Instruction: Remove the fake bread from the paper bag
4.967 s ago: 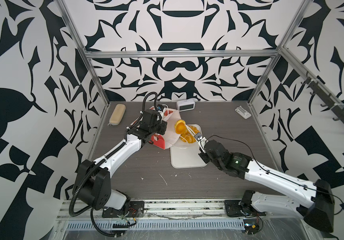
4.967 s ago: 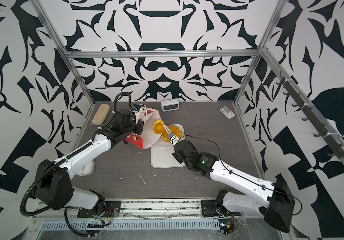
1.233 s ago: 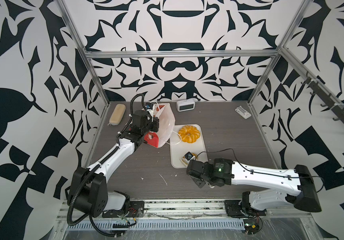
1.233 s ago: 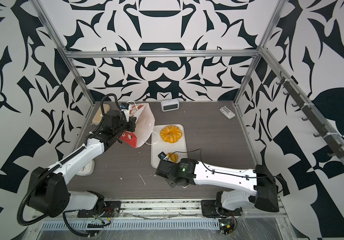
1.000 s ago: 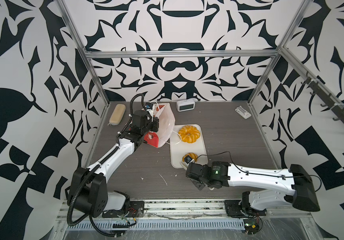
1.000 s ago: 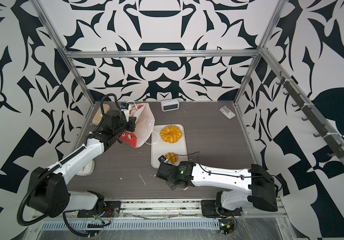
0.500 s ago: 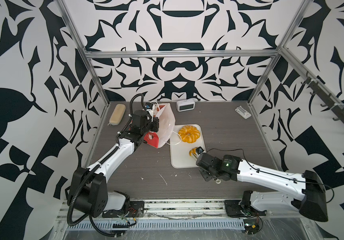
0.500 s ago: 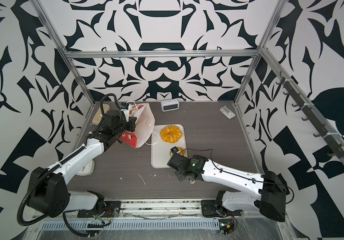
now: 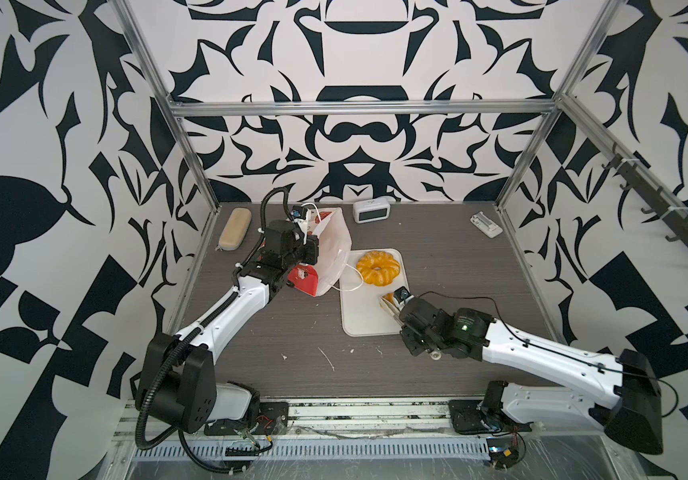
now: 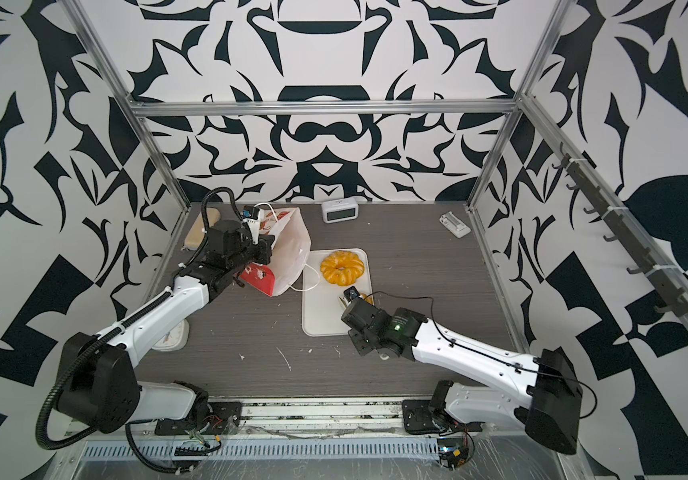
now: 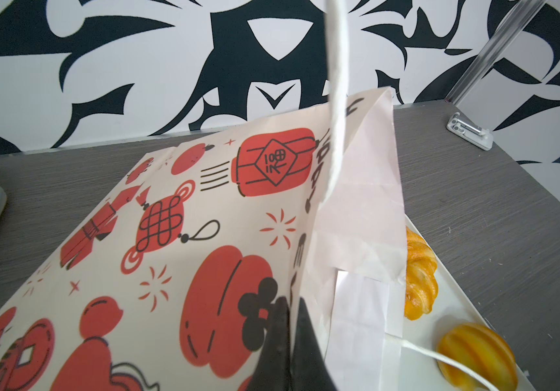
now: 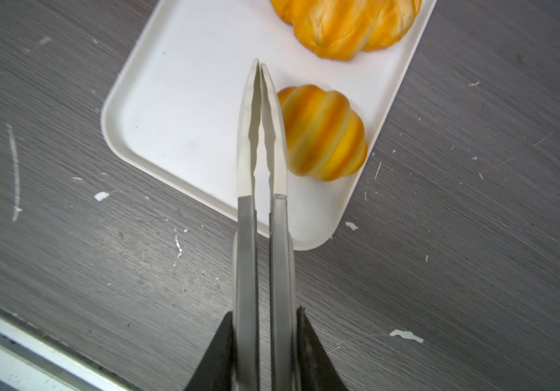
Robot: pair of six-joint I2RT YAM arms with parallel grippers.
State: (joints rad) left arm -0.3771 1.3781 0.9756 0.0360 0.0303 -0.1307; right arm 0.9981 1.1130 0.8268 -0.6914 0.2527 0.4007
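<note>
Tongs (image 12: 261,135), pinched shut and empty in the right gripper (image 12: 263,325): I'd lift them clear of the ridged roll (image 12: 322,135) alongside.

Bread (image 9: 377,268) on tray (image 9: 359,320); bag (image 9: 334,245) just left

The paper bag (image 11: 177,237) is cream outside, printed with red-orange lanterns, knots and coins outlined in black, and plain white inside, with a white cord handle (image 11: 338,101). On the white tray (image 12: 187,101) the ring loaf (image 9: 365,266) is glossy golden orange, and the ridged roll (image 12: 322,135) is banded orange and yellow. My tongs (image 12: 246,237) are dull silver. The table (image 12: 475,237) is dark grey grain flecked with white.
</note>
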